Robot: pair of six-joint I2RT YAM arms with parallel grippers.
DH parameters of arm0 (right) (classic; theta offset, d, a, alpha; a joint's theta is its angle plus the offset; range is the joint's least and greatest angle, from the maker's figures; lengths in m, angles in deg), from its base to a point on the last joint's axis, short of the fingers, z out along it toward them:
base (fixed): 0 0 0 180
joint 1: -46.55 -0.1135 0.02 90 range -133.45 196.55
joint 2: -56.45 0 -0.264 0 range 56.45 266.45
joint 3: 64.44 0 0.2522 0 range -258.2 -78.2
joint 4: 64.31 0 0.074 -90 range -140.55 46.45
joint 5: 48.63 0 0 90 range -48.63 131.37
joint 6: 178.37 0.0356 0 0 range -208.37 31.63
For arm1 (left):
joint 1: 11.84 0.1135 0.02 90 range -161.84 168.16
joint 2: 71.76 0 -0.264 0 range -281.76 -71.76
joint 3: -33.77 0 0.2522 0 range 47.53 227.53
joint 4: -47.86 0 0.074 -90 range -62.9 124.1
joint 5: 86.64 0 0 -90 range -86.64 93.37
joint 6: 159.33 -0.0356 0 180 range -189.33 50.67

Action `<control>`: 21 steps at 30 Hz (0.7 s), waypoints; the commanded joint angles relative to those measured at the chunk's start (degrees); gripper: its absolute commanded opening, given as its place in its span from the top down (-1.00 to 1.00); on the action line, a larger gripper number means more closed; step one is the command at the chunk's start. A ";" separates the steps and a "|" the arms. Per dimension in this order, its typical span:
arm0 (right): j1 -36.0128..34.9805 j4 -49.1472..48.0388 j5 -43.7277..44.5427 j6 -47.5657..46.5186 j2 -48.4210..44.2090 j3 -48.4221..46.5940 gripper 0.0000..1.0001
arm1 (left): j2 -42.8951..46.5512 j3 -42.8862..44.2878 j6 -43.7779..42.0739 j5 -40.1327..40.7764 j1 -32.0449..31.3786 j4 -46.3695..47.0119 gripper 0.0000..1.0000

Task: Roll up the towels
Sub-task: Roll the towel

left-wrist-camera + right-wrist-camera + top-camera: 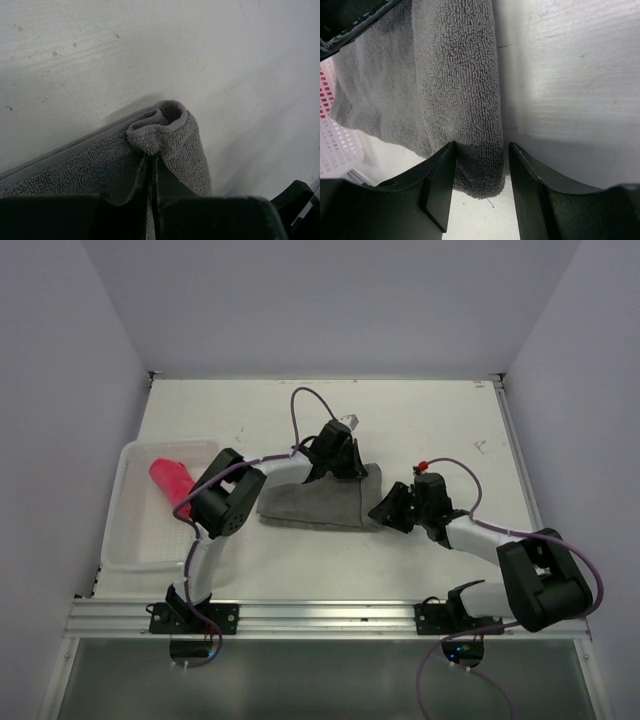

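Grey towel [318, 502] flat on table [450, 420], just right of white basket [150, 535]. Pink towel [170, 481] rolled, lying inside basket. Left fingers [172, 192] pressed together, pinching a bunched corner of grey towel on its side away from basket. Right fingers [532, 195] part open, straddling the folded towel edge farthest from basket, not clamped.

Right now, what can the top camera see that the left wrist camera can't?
Only the top camera: the pink towel in the white basket, and the right gripper beside the grey towel. Only the left wrist camera: the left gripper shut on that towel's curled corner, up close. Both: the grey towel on the white table.
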 commanded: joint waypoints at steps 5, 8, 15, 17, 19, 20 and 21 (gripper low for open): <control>0.08 -9.52 -3.76 2.44 5.54 2.32 0.14 | 2.69 -2.16 0.65 4.41 1.14 0.06 1.00; -0.01 -11.37 -4.37 2.88 6.25 2.76 0.36 | 2.69 -2.16 0.65 4.85 1.14 -0.38 1.00; -0.44 -1.99 0.10 -5.18 0.30 -0.31 0.97 | 3.13 -1.81 0.57 5.47 1.75 -0.64 1.00; -1.84 4.17 4.65 -8.09 -1.47 -2.59 1.00 | 3.30 -1.72 0.48 5.21 2.10 -0.73 1.00; -3.34 10.31 8.44 -12.05 -2.62 -5.48 1.00 | 3.66 -1.72 0.39 4.94 2.28 -0.64 0.95; -5.17 12.08 12.02 -13.02 -2.71 -6.46 1.00 | 3.92 -1.63 0.39 4.77 2.54 -0.73 0.91; -6.32 13.75 14.06 -14.77 -2.62 -7.42 1.00 | 4.18 -1.37 0.30 4.68 2.63 -0.73 0.85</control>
